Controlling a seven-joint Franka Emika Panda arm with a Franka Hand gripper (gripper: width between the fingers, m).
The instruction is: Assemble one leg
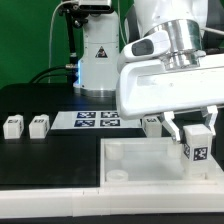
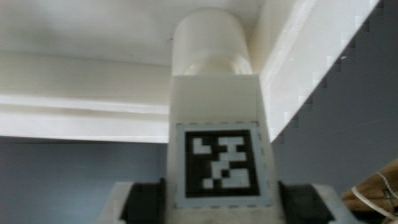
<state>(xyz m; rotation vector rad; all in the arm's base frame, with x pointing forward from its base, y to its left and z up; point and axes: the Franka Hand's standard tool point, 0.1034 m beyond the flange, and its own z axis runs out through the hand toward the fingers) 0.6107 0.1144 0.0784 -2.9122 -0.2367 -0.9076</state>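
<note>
My gripper (image 1: 197, 143) is shut on a leg (image 1: 198, 147), a white blocky peg with a black-and-white tag, and holds it over the right part of the large white tray-like part (image 1: 140, 160). In the wrist view the leg (image 2: 217, 120) fills the middle, its tag facing the camera and its square end at the tray's rounded corner socket. The dark finger pads (image 2: 151, 205) press on both sides of the leg. Whether the leg's tip touches the tray I cannot tell. Two more legs (image 1: 13, 126) (image 1: 39, 125) lie on the black table at the exterior view's left.
The marker board (image 1: 98, 119) lies on the table behind the tray. Another small white peg (image 1: 151, 124) lies just behind the tray near my gripper. A white robot base (image 1: 98, 60) stands at the back. A white rail (image 1: 50, 200) runs along the front edge.
</note>
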